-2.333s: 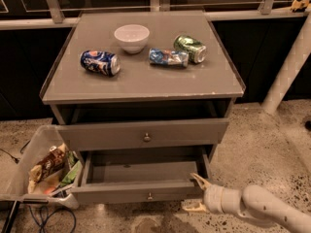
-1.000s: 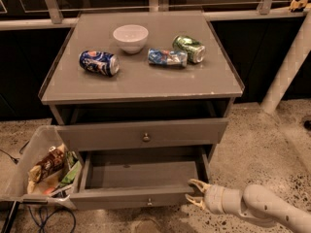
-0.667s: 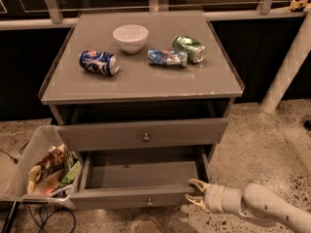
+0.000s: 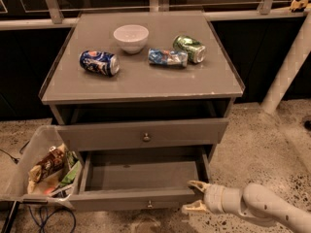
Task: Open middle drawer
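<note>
floor, open middle drawer, pincer beside

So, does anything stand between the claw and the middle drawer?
Nothing visible does. The claw sits at the right end of the middle drawer front, with no object between them; the drawer is already pulled out.

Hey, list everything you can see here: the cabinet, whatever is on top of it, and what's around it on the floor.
cabinet: one, grey, centre
bowl: one, white, back of cabinet top
cans: two, lying on cabinet top; blue can at left, green can at right
crushed container: one, blue, beside green can
upper drawer: one, grey, under the top
middle drawer: one, grey, pulled out
bin: one, clear, floor at left, holds snack packets
cables: dark, floor bottom left
post: one, white, right
arm: one, white, bottom right
tool: one, beige, open, at middle drawer's right front corner
</note>
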Available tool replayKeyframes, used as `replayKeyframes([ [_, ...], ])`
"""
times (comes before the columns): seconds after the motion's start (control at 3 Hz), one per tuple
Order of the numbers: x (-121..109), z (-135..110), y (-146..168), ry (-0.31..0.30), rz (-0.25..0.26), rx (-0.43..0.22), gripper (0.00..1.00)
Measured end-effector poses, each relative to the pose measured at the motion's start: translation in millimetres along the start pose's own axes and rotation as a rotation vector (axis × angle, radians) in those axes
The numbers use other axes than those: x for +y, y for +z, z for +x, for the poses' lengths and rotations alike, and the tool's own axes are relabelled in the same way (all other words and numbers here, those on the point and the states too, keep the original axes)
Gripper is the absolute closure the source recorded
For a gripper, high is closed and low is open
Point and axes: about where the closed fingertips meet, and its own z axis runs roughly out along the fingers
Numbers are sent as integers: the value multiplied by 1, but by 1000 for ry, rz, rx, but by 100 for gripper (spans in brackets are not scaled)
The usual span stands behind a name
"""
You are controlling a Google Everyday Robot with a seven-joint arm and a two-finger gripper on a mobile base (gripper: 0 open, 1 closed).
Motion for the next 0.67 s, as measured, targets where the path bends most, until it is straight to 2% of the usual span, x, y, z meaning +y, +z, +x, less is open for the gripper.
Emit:
replayKeyframes([
  [0.33, 13, 8, -6, 11, -4, -27, 60],
  [0.67, 12, 5, -6, 10, -4, -26, 83],
])
